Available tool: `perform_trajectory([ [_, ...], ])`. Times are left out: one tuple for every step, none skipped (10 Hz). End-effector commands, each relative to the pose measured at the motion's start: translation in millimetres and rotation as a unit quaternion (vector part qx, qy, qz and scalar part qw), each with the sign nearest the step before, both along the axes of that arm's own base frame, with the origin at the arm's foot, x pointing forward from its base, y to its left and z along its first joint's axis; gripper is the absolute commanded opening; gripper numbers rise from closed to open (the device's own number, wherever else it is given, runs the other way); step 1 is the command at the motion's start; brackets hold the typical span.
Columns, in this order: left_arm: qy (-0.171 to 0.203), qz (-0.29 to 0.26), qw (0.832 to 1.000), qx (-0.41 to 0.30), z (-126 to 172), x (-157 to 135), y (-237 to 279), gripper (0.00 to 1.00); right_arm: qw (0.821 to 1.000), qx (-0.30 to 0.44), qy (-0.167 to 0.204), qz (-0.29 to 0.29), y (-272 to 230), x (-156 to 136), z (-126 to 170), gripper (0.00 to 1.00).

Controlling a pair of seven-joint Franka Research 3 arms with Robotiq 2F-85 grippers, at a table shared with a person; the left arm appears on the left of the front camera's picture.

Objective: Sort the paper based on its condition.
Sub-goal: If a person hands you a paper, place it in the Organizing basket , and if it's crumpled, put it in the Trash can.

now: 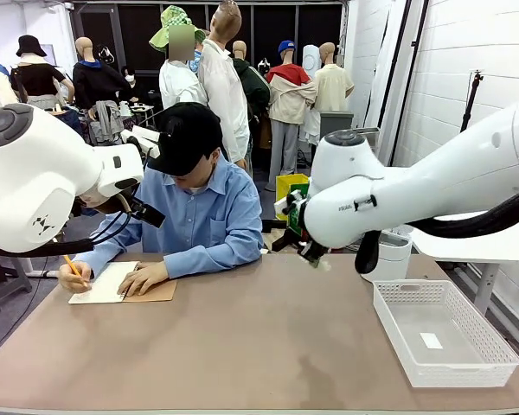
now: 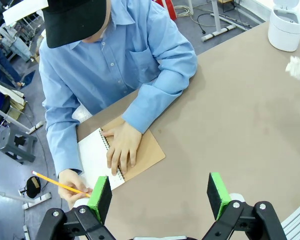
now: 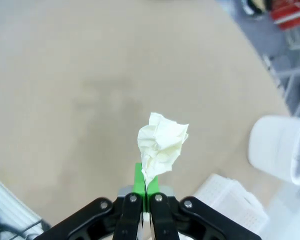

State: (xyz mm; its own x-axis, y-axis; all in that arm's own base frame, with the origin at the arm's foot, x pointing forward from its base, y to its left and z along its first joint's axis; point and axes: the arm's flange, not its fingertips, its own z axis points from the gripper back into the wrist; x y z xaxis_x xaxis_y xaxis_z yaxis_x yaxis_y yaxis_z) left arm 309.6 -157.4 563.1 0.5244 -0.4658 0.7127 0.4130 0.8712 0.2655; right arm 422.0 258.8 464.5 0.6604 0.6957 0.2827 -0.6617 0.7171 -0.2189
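Crumpled paper (image 3: 162, 142) pinched in the right gripper (image 3: 146, 182), held above the table (image 1: 268, 346).

Paper wad: a white sheet balled up, its lower end caught between the closed green pads (image 3: 138, 175), hanging over bare tan tabletop. In the front view it seems to be the small pale scrap below the right arm, though it is too small there to be sure. Near it, at the table's right side, sits a white basket (image 1: 467, 373) with a tiny white tag (image 1: 431, 340) on its floor; a round white bin (image 3: 277, 145) stands on the table's far right corner. The left gripper (image 2: 159, 192) hovers with jaws spread wide, holding nothing, above a spiral notebook (image 2: 145, 152). A person in a blue shirt rests one hand (image 2: 122, 147) flat on the notebook and holds a yellow pencil (image 2: 57, 184) in the other.
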Motion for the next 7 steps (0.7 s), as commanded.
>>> perform_trajectory([
  [-0.005, -0.003, 1.000, 0.006, 0, 1, 0, 1.00, 0.999, -0.022, -0.012, -0.042, -1, 15, 4, 0.00],
  [-0.005, -0.003, 1.000, 0.006, 0, 1, 0, 1.00, 0.998, -0.026, -0.025, -0.054, -7, 19, 12, 0.00],
  [-0.005, -0.003, 1.000, 0.006, 0, 1, 0, 1.00, 0.997, -0.022, -0.039, -0.055, -9, 16, 17, 0.00],
  [-0.005, -0.003, 1.000, 0.006, 0, 1, 0, 1.00, 0.999, -0.012, -0.016, -0.034, -19, 17, 12, 0.00],
  [-0.005, -0.003, 1.000, 0.006, 0, 1, 0, 1.00, 0.999, -0.012, -0.016, -0.034, -19, 17, 12, 0.00],
  [-0.005, -0.003, 1.000, 0.006, 0, 1, 0, 1.00, 0.999, -0.012, -0.016, -0.034, -19, 17, 12, 0.00],
  [-0.005, -0.003, 1.000, 0.006, 0, 1, 0, 1.00, 0.999, -0.012, -0.016, -0.034, -19, 17, 12, 0.00],
])
